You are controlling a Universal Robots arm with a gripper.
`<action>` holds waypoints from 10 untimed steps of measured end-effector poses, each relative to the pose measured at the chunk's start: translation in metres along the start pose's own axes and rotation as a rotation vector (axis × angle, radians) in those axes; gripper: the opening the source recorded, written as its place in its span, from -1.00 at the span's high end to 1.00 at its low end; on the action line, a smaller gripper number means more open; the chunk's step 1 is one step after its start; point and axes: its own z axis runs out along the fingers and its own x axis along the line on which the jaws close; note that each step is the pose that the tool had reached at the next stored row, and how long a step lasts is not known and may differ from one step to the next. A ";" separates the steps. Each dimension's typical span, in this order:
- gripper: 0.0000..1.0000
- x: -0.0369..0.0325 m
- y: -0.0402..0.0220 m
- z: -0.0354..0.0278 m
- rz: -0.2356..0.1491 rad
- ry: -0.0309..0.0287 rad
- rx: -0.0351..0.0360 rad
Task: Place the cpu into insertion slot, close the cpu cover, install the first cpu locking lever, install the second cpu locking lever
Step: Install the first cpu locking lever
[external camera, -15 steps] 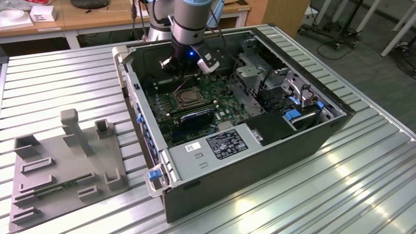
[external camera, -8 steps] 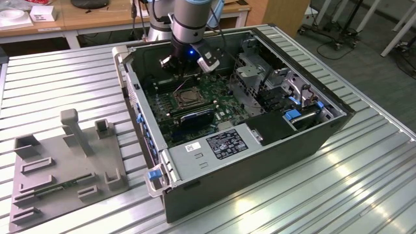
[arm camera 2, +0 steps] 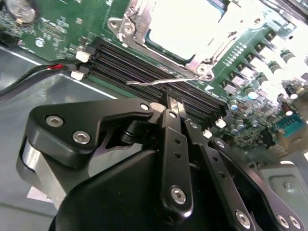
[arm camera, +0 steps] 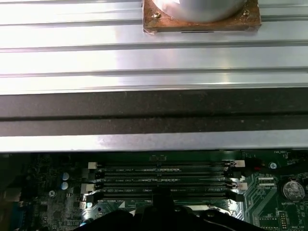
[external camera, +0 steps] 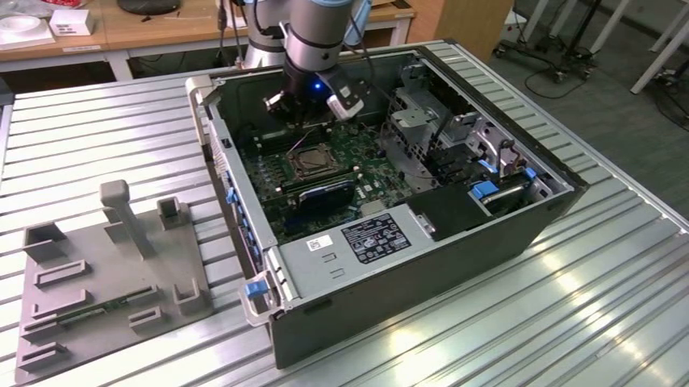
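Second wrist view: hand (arm camera 2: 173,102) is seen closed, fingers (arm camera 2: 169,113) pressed together, nothing visible between them. Tips are placed over the black memory slots (arm camera 2: 125,62), just beside a thin wire lever (arm camera 2: 154,83) that juts out along the socket edge. Contact with it cannot be told. Past the lever, the cpu (arm camera 2: 187,24) is seated in the slot (external camera: 308,161), its face washed out bright, and the cover (arm camera 2: 130,21) is laid flat around it. In the exterior view the arm (external camera: 312,40) is reached down into the open case (external camera: 431,242). The case is laid on its side on the ribbed metal surface (external camera: 108,121). A grey fixture (external camera: 108,266) is set on the surface at the exterior view's left, apart from the case.
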 end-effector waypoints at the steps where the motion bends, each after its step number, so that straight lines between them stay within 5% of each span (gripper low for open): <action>1: 0.79 -0.0005 0.0000 -0.0001 0.002 0.0088 0.0002; 4: 0.79 -0.0018 0.0001 -0.0005 0.006 0.0211 -0.0034; 10: 0.79 -0.0034 0.0002 -0.0004 0.010 0.0254 -0.0198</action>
